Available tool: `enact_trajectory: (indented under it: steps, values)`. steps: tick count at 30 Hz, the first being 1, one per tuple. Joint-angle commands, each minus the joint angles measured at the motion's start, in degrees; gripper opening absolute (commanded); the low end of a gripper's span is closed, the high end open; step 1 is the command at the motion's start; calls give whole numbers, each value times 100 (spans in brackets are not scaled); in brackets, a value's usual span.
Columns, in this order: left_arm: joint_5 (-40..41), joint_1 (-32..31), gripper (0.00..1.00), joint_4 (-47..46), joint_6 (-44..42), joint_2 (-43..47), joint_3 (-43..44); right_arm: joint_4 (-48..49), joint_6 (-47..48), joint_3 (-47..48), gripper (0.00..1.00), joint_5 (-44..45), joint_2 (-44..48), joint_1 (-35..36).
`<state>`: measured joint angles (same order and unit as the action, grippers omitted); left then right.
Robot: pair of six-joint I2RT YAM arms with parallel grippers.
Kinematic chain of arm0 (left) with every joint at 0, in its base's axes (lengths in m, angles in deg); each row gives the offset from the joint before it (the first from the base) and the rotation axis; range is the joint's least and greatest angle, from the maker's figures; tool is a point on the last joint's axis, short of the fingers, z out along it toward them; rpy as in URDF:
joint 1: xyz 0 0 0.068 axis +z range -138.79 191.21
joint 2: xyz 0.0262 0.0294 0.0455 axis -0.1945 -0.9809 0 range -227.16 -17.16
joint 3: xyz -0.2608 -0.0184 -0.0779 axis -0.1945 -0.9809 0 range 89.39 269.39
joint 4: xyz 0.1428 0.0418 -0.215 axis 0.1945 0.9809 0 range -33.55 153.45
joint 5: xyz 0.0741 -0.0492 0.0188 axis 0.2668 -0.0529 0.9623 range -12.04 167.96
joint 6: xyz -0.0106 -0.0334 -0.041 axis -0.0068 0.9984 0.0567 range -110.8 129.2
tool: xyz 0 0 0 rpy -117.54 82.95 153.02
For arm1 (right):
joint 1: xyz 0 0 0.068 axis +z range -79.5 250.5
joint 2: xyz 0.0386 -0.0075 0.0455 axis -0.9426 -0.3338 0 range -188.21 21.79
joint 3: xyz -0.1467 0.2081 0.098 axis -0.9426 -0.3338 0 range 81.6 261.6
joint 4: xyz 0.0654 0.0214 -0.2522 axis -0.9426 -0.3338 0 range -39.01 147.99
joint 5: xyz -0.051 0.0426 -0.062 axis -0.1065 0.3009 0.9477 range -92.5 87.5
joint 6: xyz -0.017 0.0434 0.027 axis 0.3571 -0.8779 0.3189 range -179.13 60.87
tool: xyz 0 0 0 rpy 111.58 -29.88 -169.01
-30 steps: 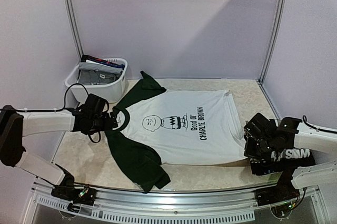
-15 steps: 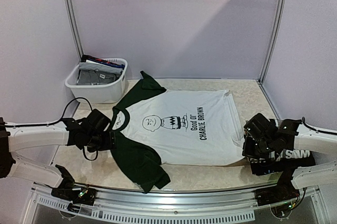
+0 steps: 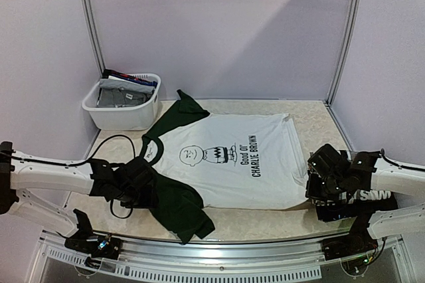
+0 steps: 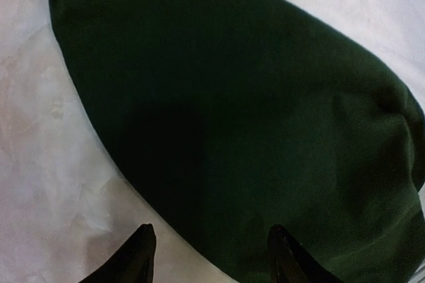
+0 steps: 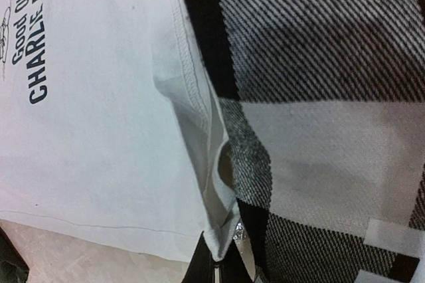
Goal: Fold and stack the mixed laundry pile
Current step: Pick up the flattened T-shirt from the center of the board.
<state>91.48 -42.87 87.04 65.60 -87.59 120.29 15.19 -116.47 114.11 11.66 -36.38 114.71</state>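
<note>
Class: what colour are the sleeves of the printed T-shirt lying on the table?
Dark green sleeves on the white T-shirt; left wrist view shows it best.

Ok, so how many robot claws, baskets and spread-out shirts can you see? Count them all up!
Robot claws: 2, the left claw and the right claw
White basket: 1
Spread-out white T-shirt: 1
Total: 4
</note>
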Motion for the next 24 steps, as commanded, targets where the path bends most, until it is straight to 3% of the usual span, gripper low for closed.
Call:
enact_trajectory:
  steps: [1, 7, 13, 17, 19, 24]
  values:
    - [-16, -372, 58, 127, 347, -265, -30, 59, 43, -120, 0, 4, 78, 27]
    - [127, -610, 53, -33, 573, -421, -124, 33, 55, -131, 0, 25, 86, 27]
    - [191, -721, 42, -886, 820, -751, -453, 10, 56, -140, 0, 26, 77, 27]
    - [455, -856, 24, -1088, 916, -845, -468, 8, 48, -156, 0, 39, 114, 30]
    - [591, -913, 1, -1030, 916, -784, -432, 16, 48, -150, 0, 37, 117, 28]
    - [914, -1034, 0, -414, 949, -314, -255, -16, 57, -133, 0, 17, 104, 27]
